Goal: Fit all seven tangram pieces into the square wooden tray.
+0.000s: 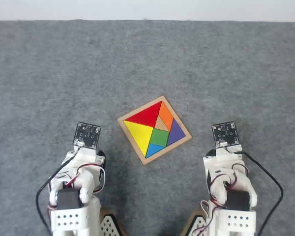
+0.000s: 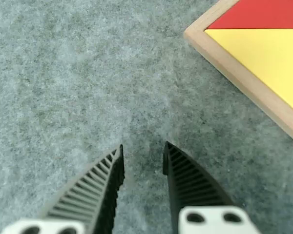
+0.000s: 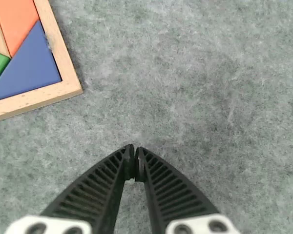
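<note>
Tray (image 1: pixel 145 161) lies between narrowly parted left hand (image 2: pixel 143 146) and closed right hand (image 3: pixel 135 148); an inward sweep could dislodge seated pieces (image 1: pixel 160 136).

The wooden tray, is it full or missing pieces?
Full. Seven pieces sit in the wooden tray, one small triangle in plain wood.
</note>
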Robot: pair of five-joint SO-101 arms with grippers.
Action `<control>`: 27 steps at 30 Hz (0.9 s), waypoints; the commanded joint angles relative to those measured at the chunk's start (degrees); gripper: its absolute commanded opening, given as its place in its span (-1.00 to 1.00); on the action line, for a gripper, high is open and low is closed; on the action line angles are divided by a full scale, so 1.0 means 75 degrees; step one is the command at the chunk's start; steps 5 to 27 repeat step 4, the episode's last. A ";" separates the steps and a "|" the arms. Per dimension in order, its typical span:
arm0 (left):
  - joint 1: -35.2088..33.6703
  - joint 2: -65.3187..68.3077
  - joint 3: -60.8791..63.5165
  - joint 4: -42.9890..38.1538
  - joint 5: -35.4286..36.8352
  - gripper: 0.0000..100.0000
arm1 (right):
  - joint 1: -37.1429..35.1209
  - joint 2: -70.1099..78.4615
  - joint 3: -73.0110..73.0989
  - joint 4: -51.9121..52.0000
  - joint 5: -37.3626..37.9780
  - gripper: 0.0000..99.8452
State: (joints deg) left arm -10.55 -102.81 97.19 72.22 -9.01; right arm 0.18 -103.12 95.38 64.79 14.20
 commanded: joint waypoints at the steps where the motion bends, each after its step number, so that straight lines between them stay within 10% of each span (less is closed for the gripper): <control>1: -0.0035 -0.0176 -0.0088 0.0023 -0.0059 -0.75 | 0.0123 -0.0100 0.0141 0.0053 0.0105 -0.98; 27: -0.0035 -0.0176 -0.0088 0.0023 -0.0059 -0.75 | 0.0123 -0.0100 0.0141 0.0076 0.0105 -0.98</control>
